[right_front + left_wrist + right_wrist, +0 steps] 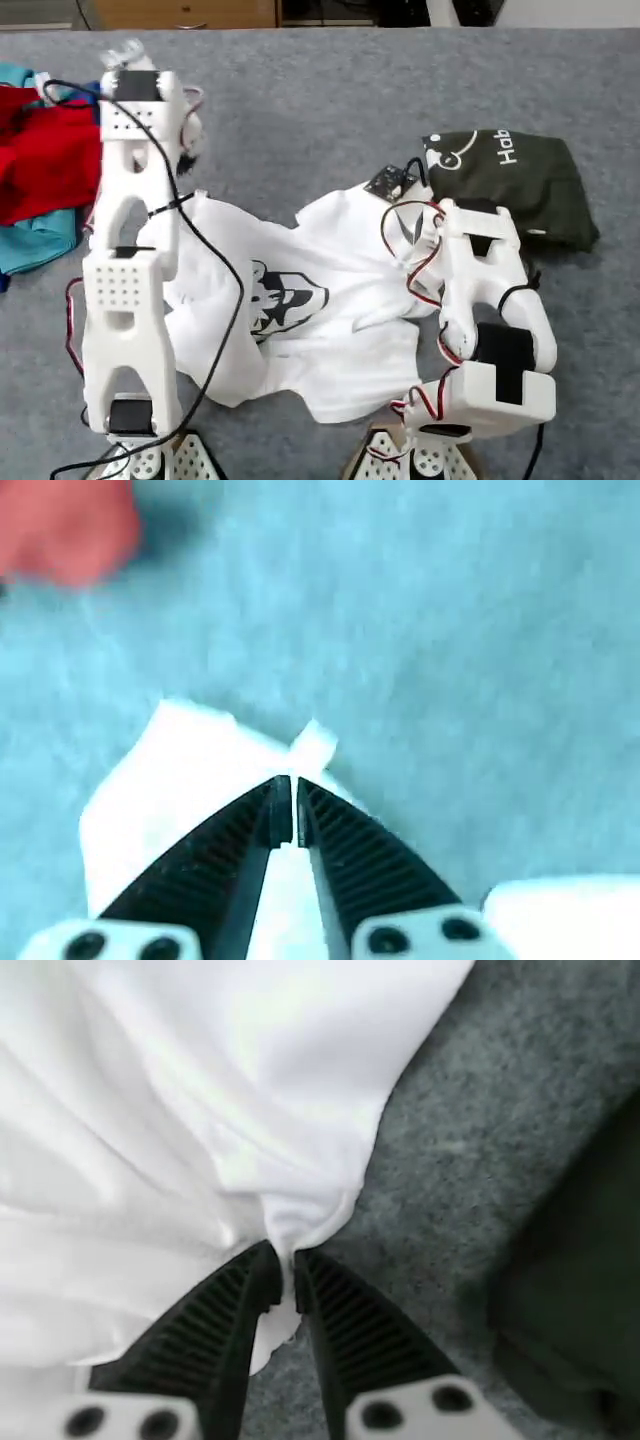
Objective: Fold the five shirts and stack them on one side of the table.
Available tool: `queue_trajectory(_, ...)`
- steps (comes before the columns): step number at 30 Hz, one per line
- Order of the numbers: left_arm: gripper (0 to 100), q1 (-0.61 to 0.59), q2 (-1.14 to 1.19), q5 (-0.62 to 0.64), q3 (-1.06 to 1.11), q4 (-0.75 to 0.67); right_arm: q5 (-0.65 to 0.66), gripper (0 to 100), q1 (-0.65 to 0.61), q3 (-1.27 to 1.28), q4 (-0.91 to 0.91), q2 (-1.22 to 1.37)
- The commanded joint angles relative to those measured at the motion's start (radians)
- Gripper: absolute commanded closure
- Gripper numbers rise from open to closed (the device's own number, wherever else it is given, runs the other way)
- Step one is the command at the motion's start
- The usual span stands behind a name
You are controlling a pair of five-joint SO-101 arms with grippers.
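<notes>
Though apart, end effectors (290, 785) (283, 1255) tight on shirt (340, 350).

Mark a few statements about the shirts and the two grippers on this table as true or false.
1. The right gripper is shut on the white shirt. True.
2. The dark green shirt lies spread out flat. False: it is folded.
3. The left gripper pinches the white shirt. True.
4. The red shirt lies on the dark green shirt. False: it is across the table, with a teal shirt.
</notes>
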Motion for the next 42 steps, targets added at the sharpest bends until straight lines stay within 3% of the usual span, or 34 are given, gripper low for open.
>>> queue_trajectory(1, 98, -0.015, -0.196, -0.009, 0.328, -0.058, -0.011, 99.7, 0.012, -0.001, -0.017, -0.01)
queue_trajectory(7, 98, 0.008, -0.292, -0.017, 0.75, -0.198, -0.011, 99.7, 0.012, -0.002, -0.017, -0.008)
queue_trajectory(12, 98, -0.023, -0.4, -0.132, 1.092, -0.397, -0.011, 99.7, 0.012, -0.002, -0.017, -0.008)
queue_trajectory(17, 98, -0.112, -0.644, -0.255, 1.33, -0.463, -0.011, 99.7, 0.012, -0.002, -0.017, -0.008)
queue_trajectory(27, 98, -0.118, -1.006, -0.414, 1.852, -0.647, -0.011, 99.7, 0.012, -0.002, -0.017, -0.008)
queue_trajectory(32, 98, -0.141, -1.023, -0.419, 1.878, -0.643, -0.011, 99.7, 0.012, -0.002, -0.017, -0.008)
queue_trajectory(36, 98, -0.173, -1.023, -0.405, 1.695, -0.598, -0.011, 99.7, 0.012, -0.002, -0.017, -0.008)
queue_trajectory(42, 98, -0.032, -1.006, -0.238, 1.366, -0.572, -0.011, 99.7, 0.012, -0.002, -0.017, -0.008)
